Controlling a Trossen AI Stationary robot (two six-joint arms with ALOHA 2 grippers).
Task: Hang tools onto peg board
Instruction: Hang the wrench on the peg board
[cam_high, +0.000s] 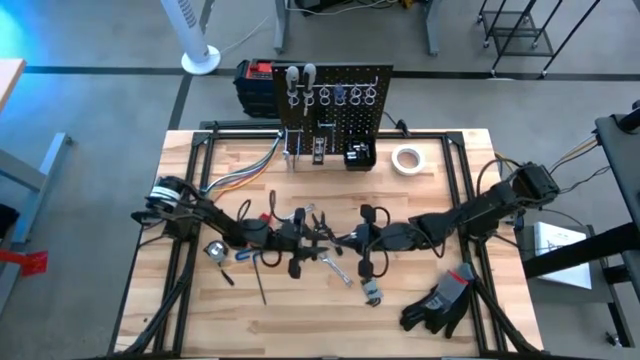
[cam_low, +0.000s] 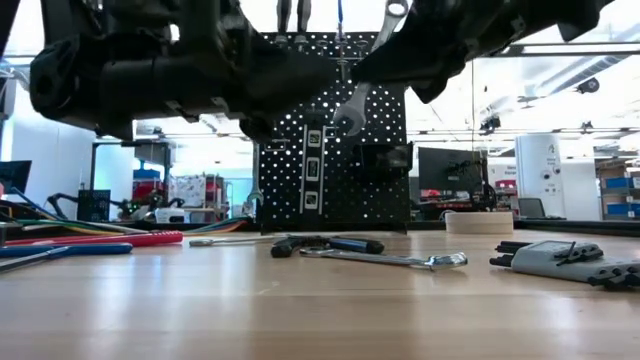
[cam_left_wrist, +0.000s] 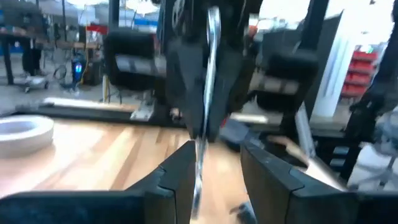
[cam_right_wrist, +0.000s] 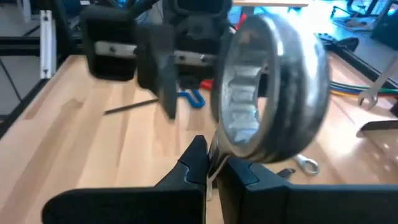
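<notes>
- The left tool (cam_left_wrist: 214, 152) and right tool (cam_right_wrist: 211, 149) meet nose to nose above the middle of the bench (cam_high: 300, 320), raised clear of its surface.
- The wrench (cam_right_wrist: 267, 93) hangs between them in the air, with its ring end close to the right wrist camera.
- The right tool is clenched on the wrench's shank, about midway along it. This grip leaves the ring free, which suits slipping it over a hook.
- The left tool stands released. Its fingers (cam_left_wrist: 177, 180) are parted either side of the shank, and a gap shows on at least one side.
- This looks like a hand-over, with the wrench's weight now on the right tool alone.
- The peg board (cam_high: 335, 100) stands upright at the middle of the bench's far edge, well apart from the wrench. Some items already hang along its top row.
- Other hand tools (cam_high: 335, 268) lie on the bench below and beside the arms, not yet hung.
- The likely next need is for the left arm to close on the shank, so that the right tool can let go.
</notes>
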